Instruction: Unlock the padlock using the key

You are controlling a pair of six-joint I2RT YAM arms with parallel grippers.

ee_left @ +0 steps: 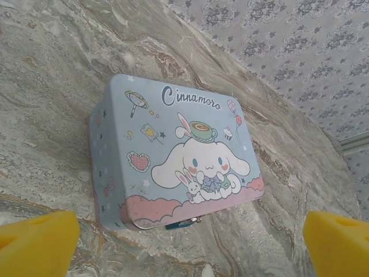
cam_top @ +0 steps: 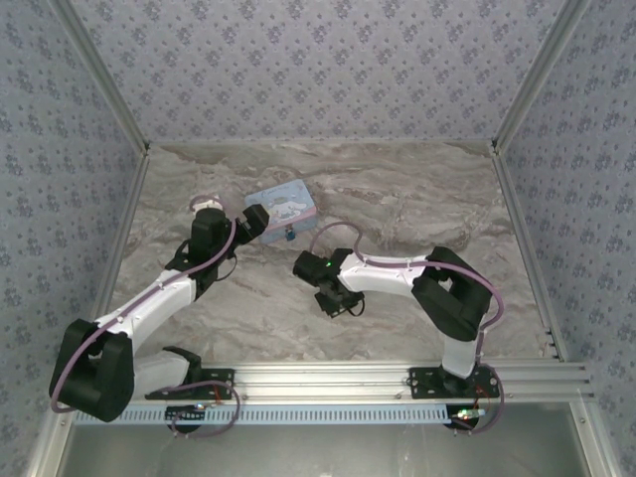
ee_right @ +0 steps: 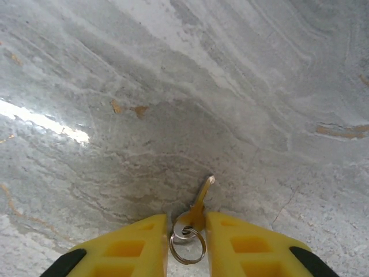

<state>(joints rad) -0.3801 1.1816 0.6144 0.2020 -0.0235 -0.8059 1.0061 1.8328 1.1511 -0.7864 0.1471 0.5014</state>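
The tiny blue padlock [ee_left: 180, 224] hangs at the front clasp of a pale blue cartoon tin [ee_left: 173, 156], and it is a small dark spot [cam_top: 289, 237] from above. My left gripper [ee_left: 190, 245] hovers just in front of the tin, wide open, its yellow fingers [ee_left: 37, 242] far apart. The key [ee_right: 199, 205] lies flat on the marble with its ring [ee_right: 187, 247] toward me. My right gripper [ee_right: 186, 242] is down at the table with its jaws narrow around the key's head. The right finger touches the head and a thin gap remains on the left.
The tin [cam_top: 281, 211] sits at the back middle of the marble table [cam_top: 417, 199]. Patterned walls close in the back and sides. The right gripper [cam_top: 336, 298] works mid-table, a few hands' widths from the left gripper [cam_top: 254, 223].
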